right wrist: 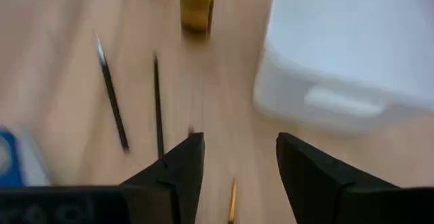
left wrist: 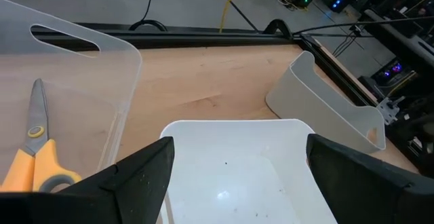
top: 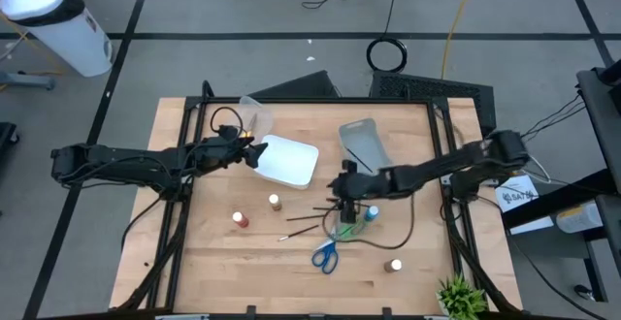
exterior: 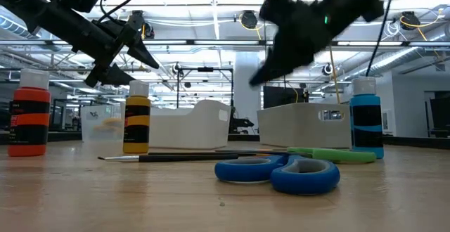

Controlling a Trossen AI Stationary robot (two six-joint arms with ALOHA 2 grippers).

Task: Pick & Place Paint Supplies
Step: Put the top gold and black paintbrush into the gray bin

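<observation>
Above the paintbrushes point(top: 312, 213) at five o'clock of the white bin point(top: 287, 159), my right gripper point(top: 346, 202) hangs, jaws apart, empty; I should descend squarely over one brush.

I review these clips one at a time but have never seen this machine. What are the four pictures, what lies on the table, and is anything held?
Two robot arms work at a wooden table. One picture looks straight down, one sits at tabletop height, two ride on the wrists. The left gripper hangs open over a white bin, empty. The right gripper is open above the paintbrushes, holding nothing. Small paint bottles, blue scissors and green scissors lie loose. Yellow scissors rest in a clear bin.
</observation>
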